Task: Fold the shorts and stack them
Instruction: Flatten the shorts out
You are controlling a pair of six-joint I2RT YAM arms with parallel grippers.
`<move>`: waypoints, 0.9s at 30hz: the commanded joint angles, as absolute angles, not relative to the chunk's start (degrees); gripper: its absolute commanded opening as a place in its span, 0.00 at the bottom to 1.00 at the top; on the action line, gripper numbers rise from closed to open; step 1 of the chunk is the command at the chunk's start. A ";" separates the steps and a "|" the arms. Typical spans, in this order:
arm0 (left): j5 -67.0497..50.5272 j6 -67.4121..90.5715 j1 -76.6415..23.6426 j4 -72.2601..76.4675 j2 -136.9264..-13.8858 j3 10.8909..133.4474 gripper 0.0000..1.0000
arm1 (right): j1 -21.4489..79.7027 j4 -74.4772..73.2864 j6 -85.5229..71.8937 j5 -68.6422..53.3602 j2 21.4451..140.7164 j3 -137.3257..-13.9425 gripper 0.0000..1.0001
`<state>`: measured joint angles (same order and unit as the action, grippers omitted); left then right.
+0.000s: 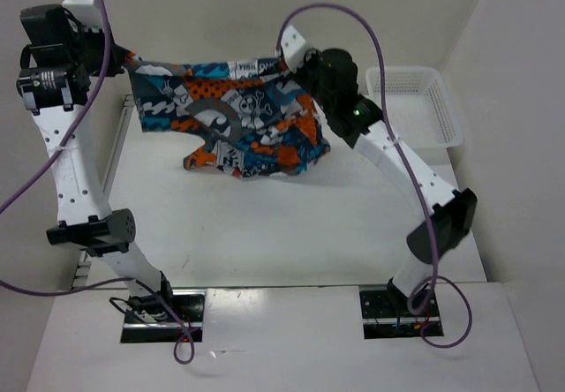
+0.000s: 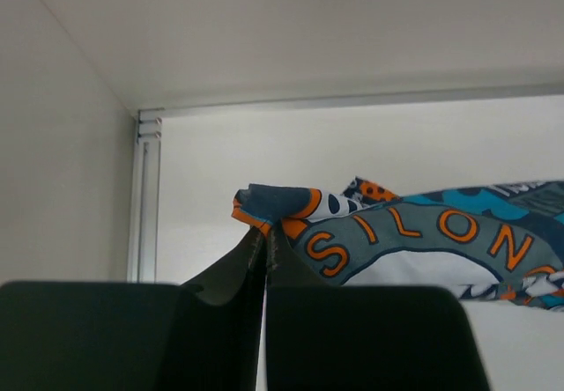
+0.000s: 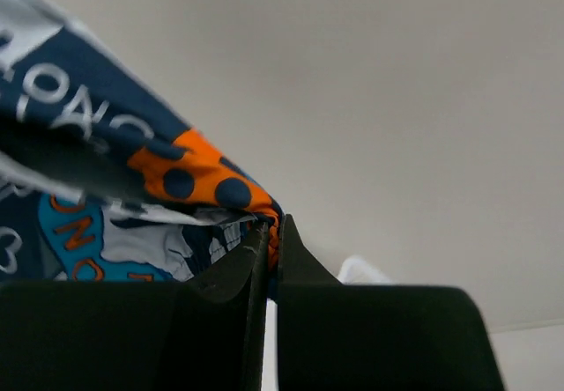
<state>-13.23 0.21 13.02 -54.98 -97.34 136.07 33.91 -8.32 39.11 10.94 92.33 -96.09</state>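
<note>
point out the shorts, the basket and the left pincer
shorts (image 1: 234, 123), top view, middle of the hanging printed cloth
white mesh basket (image 1: 404, 71), top view, its far rim
left pincer (image 2: 267, 238), left wrist view, between its fingertips, shut on the shorts

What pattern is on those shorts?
Busy blue, orange and white print on the shorts; top view.

Left arm (image 1: 71, 154): base at near left of counter, elbow low, long link rising steeply to far left, wrist held high.
Left fingers (image 2: 231, 276): pressed together, tips pinching corner of shorts (image 2: 423, 232), pointing inward toward centre.
Right arm (image 1: 402, 158): base at near right, elbow bent out to right side, forearm slanting up and left toward far centre, wrist raised.
Right fingers (image 3: 233, 272): closed, tips clamped on orange-edged fold of same cloth.
Two wrists at about same height, well apart, facing each other.
</note>
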 commanded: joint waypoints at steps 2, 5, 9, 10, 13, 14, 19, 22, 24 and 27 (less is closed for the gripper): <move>-9.23 0.00 12.92 -51.60 -98.00 149.82 0.00 | 32.26 -4.91 32.79 19.86 100.01 -119.76 0.00; -9.23 0.00 12.92 -50.71 -98.00 153.10 0.00 | 32.78 -4.93 33.40 19.34 100.63 -124.54 0.00; -10.63 0.00 12.92 -51.24 -94.07 150.31 0.00 | 34.37 -11.50 31.82 16.36 97.74 -123.93 0.00; -11.16 0.00 12.92 -50.54 -92.83 146.55 0.00 | 34.37 -14.30 29.99 15.56 96.86 -123.40 0.00; -10.55 0.00 12.92 -46.87 -87.38 140.12 0.00 | 34.37 -19.13 30.67 12.32 93.09 -120.42 0.00; -10.55 0.00 12.92 -45.98 -85.45 137.57 0.00 | 34.37 -20.47 30.67 11.09 91.25 -119.80 0.00; -6.42 0.00 12.92 -45.97 -85.43 145.09 0.00 | 34.37 -31.34 27.70 0.19 89.03 -127.67 0.00; -5.81 0.00 12.92 -46.49 -86.66 152.89 0.00 | 34.37 -35.84 25.50 -5.24 90.26 -133.31 0.00; -3.96 0.00 12.92 -46.49 -88.15 156.95 0.00 | 34.37 -40.23 23.13 -8.77 90.26 -138.41 0.00; -2.12 0.00 12.92 -46.49 -89.29 163.03 0.00 | 34.37 -42.88 20.05 -13.26 90.26 -140.97 0.00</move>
